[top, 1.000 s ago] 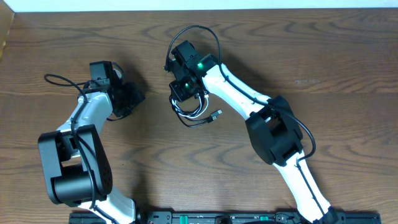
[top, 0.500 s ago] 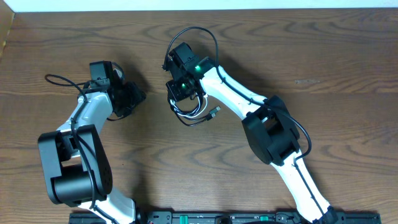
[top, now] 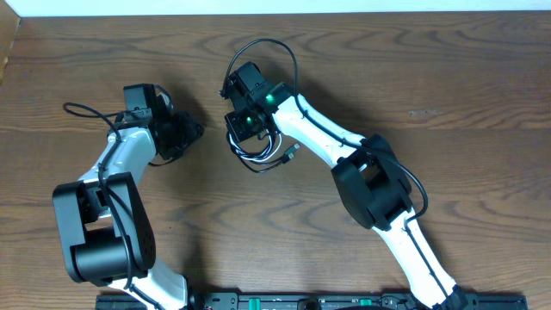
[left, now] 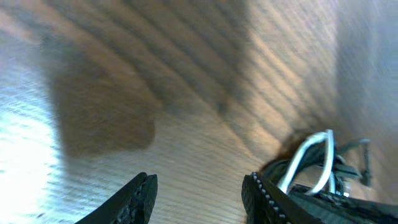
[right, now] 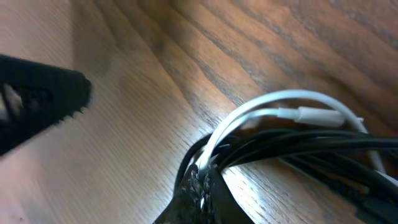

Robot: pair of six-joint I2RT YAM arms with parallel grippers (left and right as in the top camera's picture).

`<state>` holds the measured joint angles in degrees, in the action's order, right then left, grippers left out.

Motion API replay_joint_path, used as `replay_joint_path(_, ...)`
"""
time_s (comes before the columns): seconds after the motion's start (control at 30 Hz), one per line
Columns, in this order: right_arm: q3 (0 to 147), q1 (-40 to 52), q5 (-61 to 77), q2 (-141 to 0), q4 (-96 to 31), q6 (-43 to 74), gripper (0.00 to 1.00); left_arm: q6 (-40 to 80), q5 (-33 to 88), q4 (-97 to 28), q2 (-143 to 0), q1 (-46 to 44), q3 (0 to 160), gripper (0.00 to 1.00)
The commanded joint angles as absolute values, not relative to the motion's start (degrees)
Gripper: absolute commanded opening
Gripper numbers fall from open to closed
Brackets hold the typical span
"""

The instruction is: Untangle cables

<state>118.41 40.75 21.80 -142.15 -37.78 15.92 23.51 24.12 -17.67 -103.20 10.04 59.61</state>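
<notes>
While the right gripper [right: 200, 182] sits clamped on its edge, item one: tangled bundle of thin white and black cables [top: 269, 158], lying on the brown wooden table [top: 430, 69], centre-left. Left gripper [left: 199, 186]: jaws apart, empty, near; bundle lies to its right, long axis roughly crosswise.

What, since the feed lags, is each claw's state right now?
Left claw: open, holding nothing.
Right claw: closed on the cables.
</notes>
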Motion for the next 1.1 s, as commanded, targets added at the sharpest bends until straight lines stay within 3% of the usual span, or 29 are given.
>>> replay_joint_path(0.0, 119.09, 38.61, 30.09, -143.59, -36.29, 17.17, 0.01, 20.29, 29.04, -17.19, -102.32, 10.33, 60.03, 0.49)
replay_joint_path(0.27, 119.09, 35.81, 36.82, -143.59, -36.88, 17.98, 0.02, 19.94, 29.8, -16.84, -102.32, 10.41, 60.03, 0.49)
replay_joint_path(0.37, 119.09, 36.03, 36.82, -143.59, -37.08, 17.98, 0.27, 19.99, 29.58, -17.04, -102.32, 10.72, 60.03, 0.49)
replay_joint_path(0.4, 119.09, 36.29, 36.8, -143.59, -37.1, 17.98, 0.29, 20.01, 29.08, -17.1, -102.32, 10.83, 60.03, 0.49)
replay_joint_path(1.07, 119.09, 44.93, 13.96, -143.59, -38.35, 17.98, 0.31, 23.46, 26.57, -19.66, -102.32, 14.06, 60.03, 0.49)
